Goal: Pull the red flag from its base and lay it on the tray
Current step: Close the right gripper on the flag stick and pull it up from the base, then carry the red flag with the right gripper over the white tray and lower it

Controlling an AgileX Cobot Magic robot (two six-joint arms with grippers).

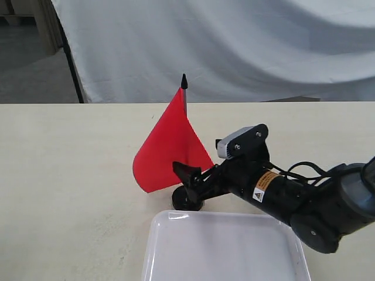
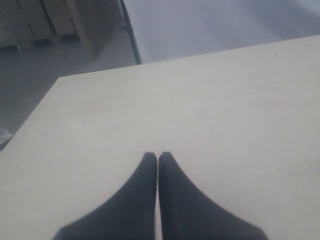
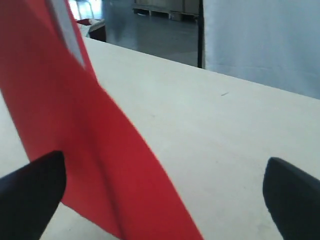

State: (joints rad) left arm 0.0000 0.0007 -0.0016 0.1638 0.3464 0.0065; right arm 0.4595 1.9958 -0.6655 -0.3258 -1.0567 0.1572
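Observation:
The red flag [image 1: 169, 147] stands upright in the small black base [image 1: 186, 203] on the table, its black tip [image 1: 184, 81] pointing up. My right gripper [image 1: 188, 182] is open, low over the table, with its fingers either side of the pole's lower end just above the base. In the right wrist view the red flag [image 3: 75, 125] fills the space near one finger [image 3: 30, 192] of the open right gripper [image 3: 162, 200], and the grey pole [image 3: 67, 30] shows through it. The white tray [image 1: 170, 225] lies just in front of the base. My left gripper [image 2: 158, 156] is shut on nothing.
A white cloth backdrop [image 1: 234, 47] hangs behind the table's far edge. The beige tabletop [image 1: 64, 175] stretches to the left of the flag. The left wrist view shows bare table [image 2: 200, 110] and its far corner edge.

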